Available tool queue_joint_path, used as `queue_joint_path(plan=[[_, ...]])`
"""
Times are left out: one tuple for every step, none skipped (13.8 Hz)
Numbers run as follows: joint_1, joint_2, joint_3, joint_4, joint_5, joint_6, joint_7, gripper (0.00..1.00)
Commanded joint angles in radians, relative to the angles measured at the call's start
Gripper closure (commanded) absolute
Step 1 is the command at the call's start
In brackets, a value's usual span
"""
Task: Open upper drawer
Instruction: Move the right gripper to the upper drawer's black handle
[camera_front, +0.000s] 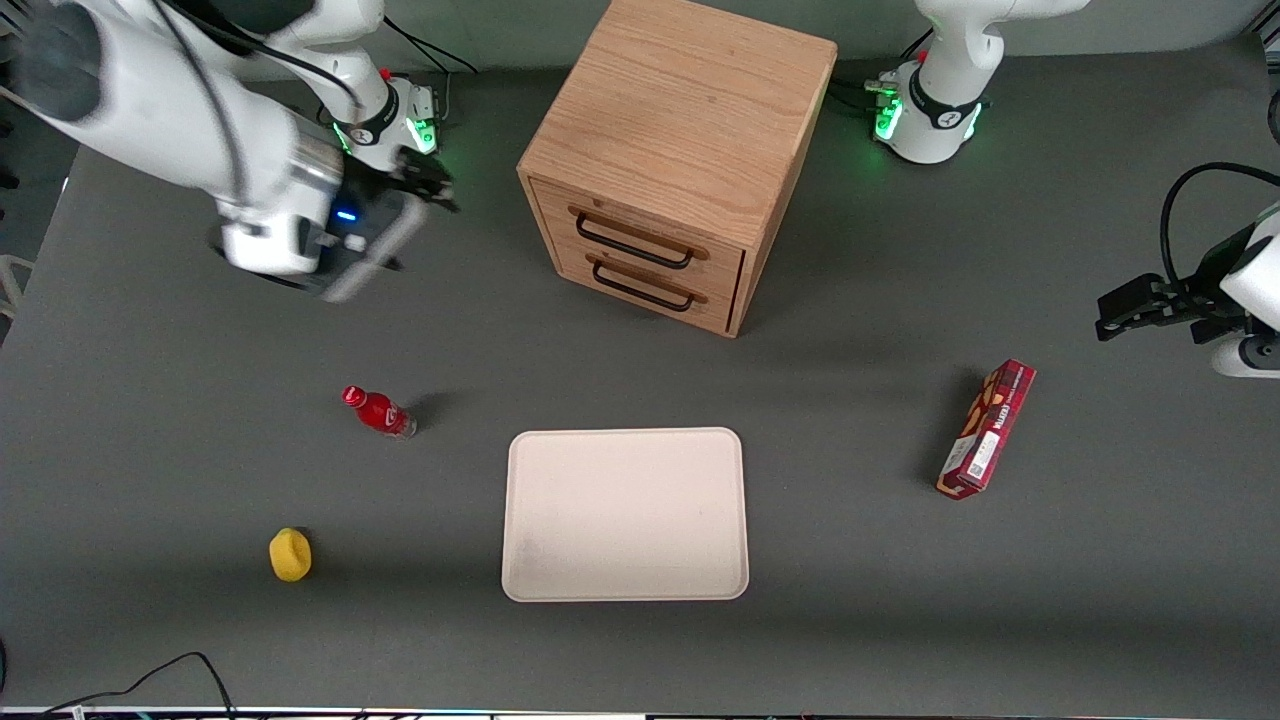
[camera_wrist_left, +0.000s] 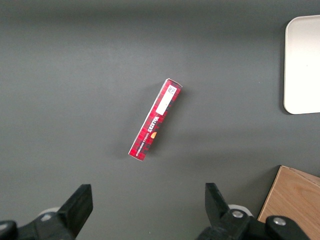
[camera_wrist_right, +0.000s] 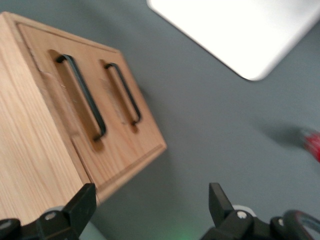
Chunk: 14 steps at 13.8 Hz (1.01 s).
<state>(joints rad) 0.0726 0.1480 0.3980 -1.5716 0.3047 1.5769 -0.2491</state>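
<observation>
The cabinet (camera_front: 680, 150) stood on the grey table (camera_front: 150, 450), with its two drawers facing the front camera at a slight angle. The upper drawer (camera_front: 640, 232) sat flush in the cabinet front, fully closed, directly above the lower drawer (camera_front: 640, 285). Its long black handle (camera_front: 632, 243) lay untouched across the drawer face; in the right wrist view the same handle (camera_wrist_right: 82, 95) ran alongside that of the lower drawer.

The gripper (camera_front: 425, 185) hung in the air toward the working arm's end of the table from the cabinet, well apart from it and well above the height of the drawers. Its fingers (camera_wrist_right: 80, 202) stood spread wide, released, with nothing between them.

The tray (camera_front: 625, 515) lay flat on the table, nearer to the front camera than the cabinet. The red bottle (camera_front: 380, 411) lay tilted on the table, between the tray and the working arm's end. The yellow object (camera_front: 290, 555) rested nearer to the camera than the bottle. The red box (camera_front: 985, 430) lay toward the parked arm's end of the table from the cabinet.
</observation>
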Motion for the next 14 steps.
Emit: queue_joint_path(plan=[[-0.004, 0.148, 0.082, 0.090, 0.024, 0.044, -0.036, 0.00], [0.002, 0.188, 0.105, 0.088, 0.024, 0.078, -0.036, 0.00], [0.012, 0.227, 0.122, 0.091, 0.024, 0.106, -0.036, 0.00], [0.019, 0.260, 0.140, 0.091, 0.019, 0.145, -0.033, 0.00], [0.036, 0.286, 0.162, 0.087, 0.013, 0.187, -0.030, 0.00], [0.041, 0.310, 0.176, 0.085, 0.010, 0.210, -0.027, 0.00], [0.044, 0.330, 0.191, 0.084, 0.008, 0.224, -0.026, 0.00], [0.055, 0.343, 0.205, 0.078, 0.007, 0.239, -0.025, 0.00], [0.067, 0.344, 0.205, 0.067, -0.002, 0.251, -0.025, 0.00], [0.079, 0.350, 0.205, 0.058, -0.024, 0.265, -0.024, 0.00], [0.079, 0.360, 0.209, 0.047, -0.036, 0.281, -0.024, 0.00], [0.081, 0.369, 0.220, 0.036, -0.038, 0.302, -0.022, 0.00], [0.090, 0.370, 0.223, 0.024, -0.038, 0.322, -0.019, 0.00], [0.098, 0.378, 0.223, 0.012, -0.039, 0.343, -0.007, 0.00]])
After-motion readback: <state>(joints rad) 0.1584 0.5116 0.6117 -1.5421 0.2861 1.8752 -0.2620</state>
